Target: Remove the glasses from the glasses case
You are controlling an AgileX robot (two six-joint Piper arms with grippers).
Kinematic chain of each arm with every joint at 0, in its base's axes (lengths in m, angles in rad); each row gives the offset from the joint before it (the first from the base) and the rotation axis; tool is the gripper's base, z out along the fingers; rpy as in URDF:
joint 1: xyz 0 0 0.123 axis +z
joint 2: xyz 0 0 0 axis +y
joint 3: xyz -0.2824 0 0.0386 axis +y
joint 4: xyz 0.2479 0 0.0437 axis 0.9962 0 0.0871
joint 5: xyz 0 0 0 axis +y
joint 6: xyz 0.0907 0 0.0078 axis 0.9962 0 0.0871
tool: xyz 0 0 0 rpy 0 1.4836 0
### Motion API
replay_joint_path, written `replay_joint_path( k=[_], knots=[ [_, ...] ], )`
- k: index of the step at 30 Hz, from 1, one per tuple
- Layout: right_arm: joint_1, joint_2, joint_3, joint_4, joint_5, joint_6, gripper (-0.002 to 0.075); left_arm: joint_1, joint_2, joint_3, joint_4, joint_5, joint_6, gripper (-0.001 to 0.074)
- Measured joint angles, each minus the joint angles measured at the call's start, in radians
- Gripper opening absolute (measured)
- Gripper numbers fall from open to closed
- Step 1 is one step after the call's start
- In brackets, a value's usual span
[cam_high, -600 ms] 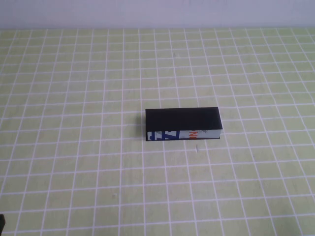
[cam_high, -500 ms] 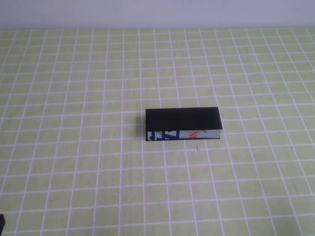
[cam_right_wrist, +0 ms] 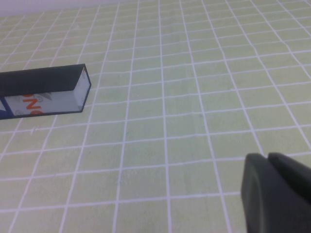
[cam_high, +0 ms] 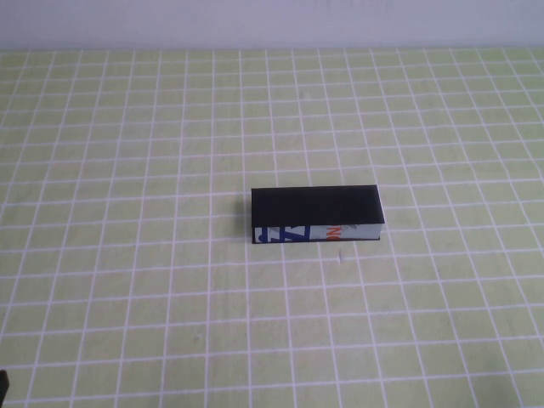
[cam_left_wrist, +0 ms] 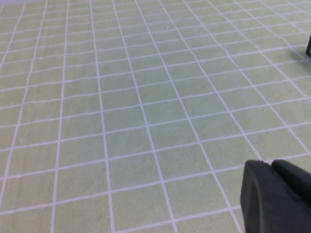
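Nothing in the task looks started. The glasses case (cam_high: 316, 215) lies shut in the middle of the surface (cam_high: 127, 280), its flat black lid on top and its white printed long side facing the robot. From the right wrist view one short end of the case (cam_right_wrist: 44, 91) shows, and the lid sits flush there too. The glasses themselves are not visible anywhere; I judge they are inside the closed case, though that cannot be confirmed from here.

Both arms are well back from the case. The left end effector (cam_left_wrist: 279, 196) hangs low over bare grid cloth on the robot's left, with only a dark corner of the case at the far edge of its wrist view. The right end effector (cam_right_wrist: 277, 191) hangs over the cloth on the robot's right, well apart from the case's short end. Of each, only a dark fingertip part shows, but both are closed.

Everything remains: reaching the case, lifting the lid, and drawing the glasses out.
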Motion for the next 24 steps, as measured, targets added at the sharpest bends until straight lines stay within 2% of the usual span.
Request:
replay_joint_path(
  k=[6, 15, 20, 24],
  knots=[
    [0.000, 0.000, 0.000, 0.000, 0.000, 0.000, -0.0018, 0.000, 0.000, 0.000, -0.061, -0.050, -0.006, -0.0004],
    [0.000, 0.000, 0.000, 0.000, 0.000, 0.000, -0.0018, 0.000, 0.000, 0.000, -0.472, -0.229, -0.018, -0.0004],
    [0.000, 0.000, 0.000, 0.000, 0.000, 0.000, -0.0018, 0.000, 0.000, 0.000, -0.528, -0.274, -0.006, -0.0004],
    [0.000, 0.000, 0.000, 0.000, 0.000, 0.000, -0.0018, 0.000, 0.000, -0.004, -0.575, -0.245, -0.010, -0.0004]
  ],
)
